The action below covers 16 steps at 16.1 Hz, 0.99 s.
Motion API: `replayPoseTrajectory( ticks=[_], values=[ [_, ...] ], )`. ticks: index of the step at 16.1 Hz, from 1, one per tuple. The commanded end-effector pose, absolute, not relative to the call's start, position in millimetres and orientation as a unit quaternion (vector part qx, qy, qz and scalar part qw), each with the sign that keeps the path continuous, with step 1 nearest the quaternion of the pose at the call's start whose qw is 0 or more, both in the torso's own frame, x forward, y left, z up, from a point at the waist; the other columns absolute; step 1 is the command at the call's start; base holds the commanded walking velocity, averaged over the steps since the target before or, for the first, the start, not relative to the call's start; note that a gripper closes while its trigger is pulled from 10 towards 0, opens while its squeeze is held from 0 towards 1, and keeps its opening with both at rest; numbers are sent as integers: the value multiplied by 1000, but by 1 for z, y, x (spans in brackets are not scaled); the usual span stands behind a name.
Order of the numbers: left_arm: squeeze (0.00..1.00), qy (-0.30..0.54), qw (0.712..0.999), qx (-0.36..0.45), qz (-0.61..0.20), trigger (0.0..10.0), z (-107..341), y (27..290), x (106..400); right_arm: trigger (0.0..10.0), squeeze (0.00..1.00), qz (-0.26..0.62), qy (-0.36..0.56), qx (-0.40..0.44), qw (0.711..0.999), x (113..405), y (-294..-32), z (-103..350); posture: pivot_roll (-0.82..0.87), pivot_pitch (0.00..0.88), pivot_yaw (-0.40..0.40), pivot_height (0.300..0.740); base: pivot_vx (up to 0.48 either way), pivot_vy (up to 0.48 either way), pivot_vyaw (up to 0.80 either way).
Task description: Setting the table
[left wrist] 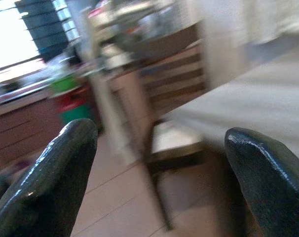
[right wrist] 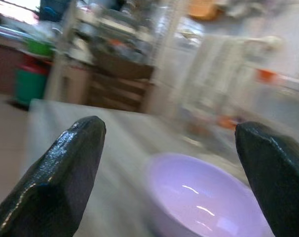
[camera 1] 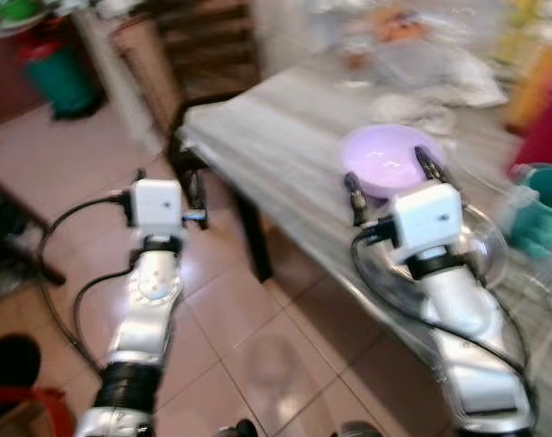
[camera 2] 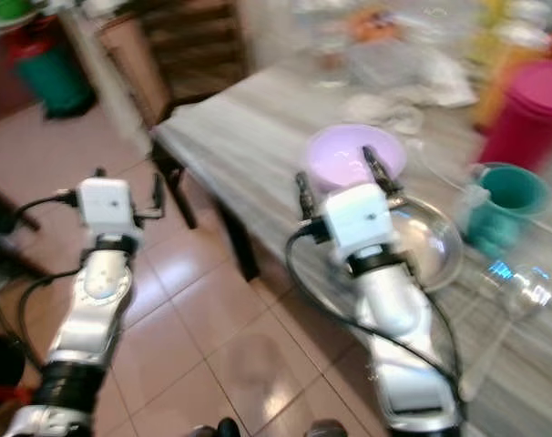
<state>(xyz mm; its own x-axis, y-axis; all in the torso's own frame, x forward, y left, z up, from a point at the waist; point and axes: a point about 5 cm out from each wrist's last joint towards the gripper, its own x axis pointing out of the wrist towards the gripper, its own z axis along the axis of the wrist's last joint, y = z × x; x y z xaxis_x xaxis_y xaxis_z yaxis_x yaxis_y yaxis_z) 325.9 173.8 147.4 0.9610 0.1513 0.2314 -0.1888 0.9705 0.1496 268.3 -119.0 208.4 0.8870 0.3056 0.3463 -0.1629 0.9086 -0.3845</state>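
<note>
A lilac bowl (camera 1: 389,158) sits on the grey table (camera 1: 285,137) near its front edge. My right gripper (camera 1: 392,177) hovers just in front of the bowl, open, its two black fingers (right wrist: 65,168) spread wider than the bowl's near rim (right wrist: 199,197). Under my right forearm lies a shiny steel bowl (camera 2: 435,241). My left gripper (camera 1: 167,182) is held out over the tiled floor to the left of the table's corner, open and empty, with its fingertips (left wrist: 56,177) pointing toward a chair (left wrist: 174,143).
A teal cup (camera 2: 504,205) and a magenta container (camera 2: 531,109) stand at the right of the table. A clear glass (camera 2: 522,287) lies near the cup. Bags and clutter (camera 1: 422,64) fill the table's far end. A wooden chair (camera 1: 208,50) stands at the far corner, and a green bin (camera 1: 62,77) beyond.
</note>
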Motion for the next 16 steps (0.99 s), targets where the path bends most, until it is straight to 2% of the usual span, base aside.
replayPoseTrajectory(
  ticks=[1, 11, 14, 16],
  values=[
    [0, -113, 985, 88, 99, 10000, 148, 177, 325, 10000, 0, 126, -206, -175, 954, 267, -120, 211, -298, 157, 117, 740, 0, 0, 800],
    [0, -83, 979, 110, 154, 10000, 133, 190, 322, 10000, 0, 162, -198, -171, 951, 268, -115, 208, -290, 156, 98, 740, 0, 0, 791],
    [0, -64, 980, 118, 150, 10000, 122, 191, 322, 10000, 0, 139, -169, -162, 962, 277, -126, 196, -279, 151, 97, 740, 0, 0, 771],
    [0, -40, 981, 122, 146, 10000, 108, 195, 318, 10000, 0, 97, -101, -106, 984, 288, -146, 170, -256, 140, 73, 740, 0, 0, 0]
  ],
)
